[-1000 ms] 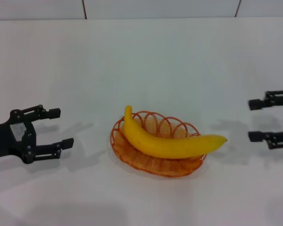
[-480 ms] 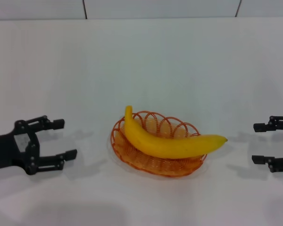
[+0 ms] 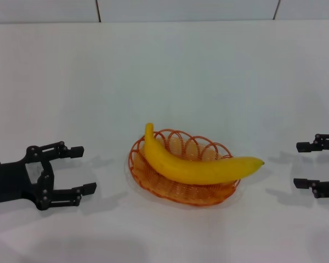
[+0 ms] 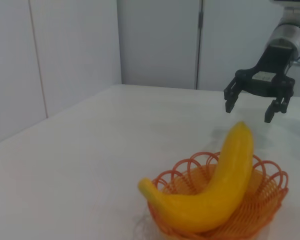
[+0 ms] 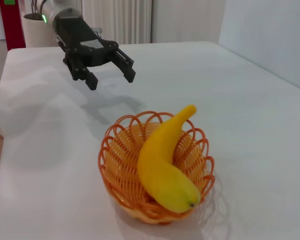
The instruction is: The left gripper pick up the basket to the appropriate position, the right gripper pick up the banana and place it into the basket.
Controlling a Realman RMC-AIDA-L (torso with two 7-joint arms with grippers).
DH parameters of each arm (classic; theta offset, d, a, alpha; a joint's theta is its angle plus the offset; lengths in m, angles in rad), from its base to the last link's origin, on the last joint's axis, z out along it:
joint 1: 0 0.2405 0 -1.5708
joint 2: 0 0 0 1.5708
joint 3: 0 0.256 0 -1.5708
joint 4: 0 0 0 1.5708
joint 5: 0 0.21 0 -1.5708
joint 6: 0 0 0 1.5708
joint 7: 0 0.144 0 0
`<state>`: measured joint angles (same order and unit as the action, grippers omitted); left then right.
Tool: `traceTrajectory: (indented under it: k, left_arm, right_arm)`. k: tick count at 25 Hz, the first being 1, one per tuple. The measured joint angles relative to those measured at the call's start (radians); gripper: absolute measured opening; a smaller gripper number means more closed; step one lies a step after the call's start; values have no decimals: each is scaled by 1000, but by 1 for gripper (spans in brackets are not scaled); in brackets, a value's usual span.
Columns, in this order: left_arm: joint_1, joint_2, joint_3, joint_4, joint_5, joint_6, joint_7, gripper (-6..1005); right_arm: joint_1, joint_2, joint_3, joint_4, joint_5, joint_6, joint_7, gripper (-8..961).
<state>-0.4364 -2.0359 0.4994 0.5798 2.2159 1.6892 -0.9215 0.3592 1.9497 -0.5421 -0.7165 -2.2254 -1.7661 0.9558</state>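
The banana point(image 3: 194, 167) is found lying in the basket point(image 3: 182, 189), which is set on the white table point(image 3: 164, 71), around the middle between its left and right edges and toward the near edge. The banana is laid lengthwise across the basket: its stem end is raised over the rim on the basket's left side, and its blunt end is carried out past the rim on the right side, over the table. The same arrangement is seen in the left wrist view, where the banana point(image 4: 215, 190) is rested on the orange wire basket point(image 4: 267, 200), and in the right wrist view, where the banana point(image 5: 165, 165) is cradled inside the looped rim of the basket point(image 5: 117, 170).

The left gripper point(image 3: 82, 170) is held just above the table near its left edge, well apart from the basket, with its two fingers spread and nothing between them; it is also seen in the right wrist view point(image 5: 110, 72), pointed toward the basket. The right gripper point(image 3: 300, 165) is held near the table's right edge, apart from the banana's blunt end, its fingers likewise spread and empty. It is seen beyond the basket in the left wrist view point(image 4: 250, 107).
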Motion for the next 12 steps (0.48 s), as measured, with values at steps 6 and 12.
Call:
traceTrajectory:
  k: [6,12]
  left_arm:
    - [-1,-1,-2,0,-2,0,0,841]
    - [-1,-1,-2,0,-3,0,1,841]
  right_arm:
    - [0,0,1,0,0,2,0,742]
    - [2,0,1,0,1,2,-1,742]
